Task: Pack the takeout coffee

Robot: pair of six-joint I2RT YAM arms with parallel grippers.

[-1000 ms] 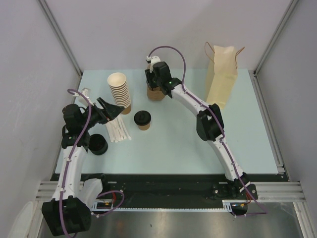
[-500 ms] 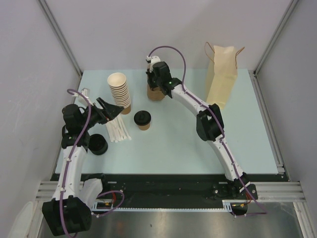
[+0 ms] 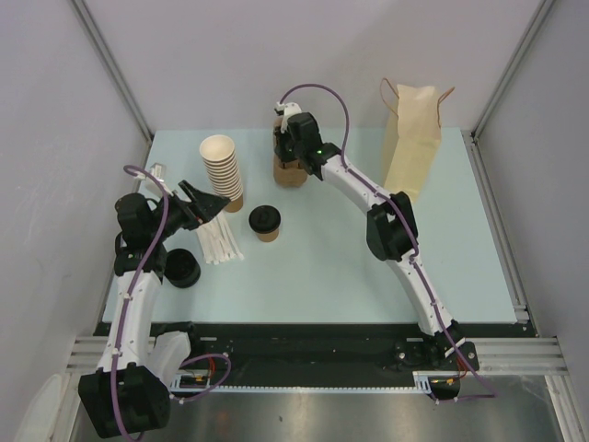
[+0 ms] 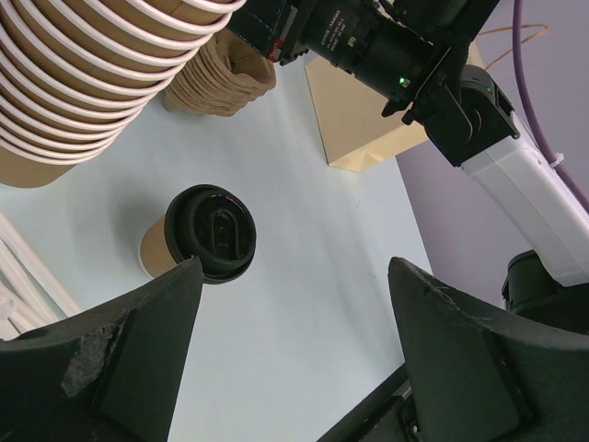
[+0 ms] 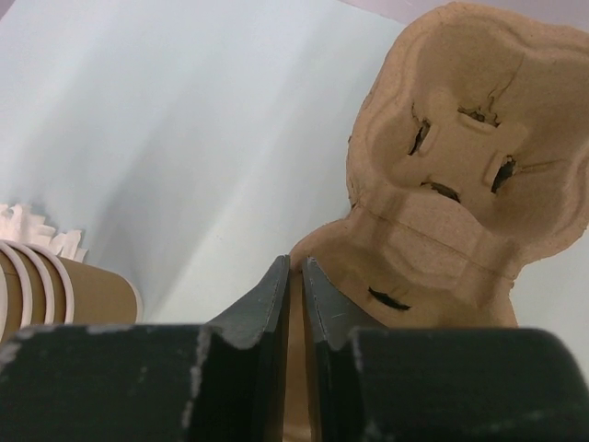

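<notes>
The takeout coffee (image 3: pixel 265 223) was a short brown paper cup under a round black lid. It stood upright on the pale table (image 3: pixel 322 276), near the middle and toward the left. It was just right of the white sticks (image 3: pixel 219 241) and in front of the tall stack of lidless cups (image 3: pixel 222 170). In the left wrist view the coffee (image 4: pixel 207 235) showed its glossy lid with a raised rim, tilted only by the camera angle, and nothing touched it.

The left gripper (image 3: pixel 207 203) hung high beside the cup stack with its fingers (image 4: pixel 138 350) spread wide apart and nothing between them. The right gripper (image 3: pixel 288 152) sat at the far edge of the table on the stack of pulp cup carriers (image 3: pixel 290 173). Its fingers (image 5: pixel 271 304) were pinched nearly together on a thin brown edge of the top cup carrier (image 5: pixel 460 157). A paper bag (image 3: pixel 412 138) stood at the far right.

Compared with a second before, the right fingers had closed and the wrist had shifted slightly. The coffee and the left arm had not moved.
</notes>
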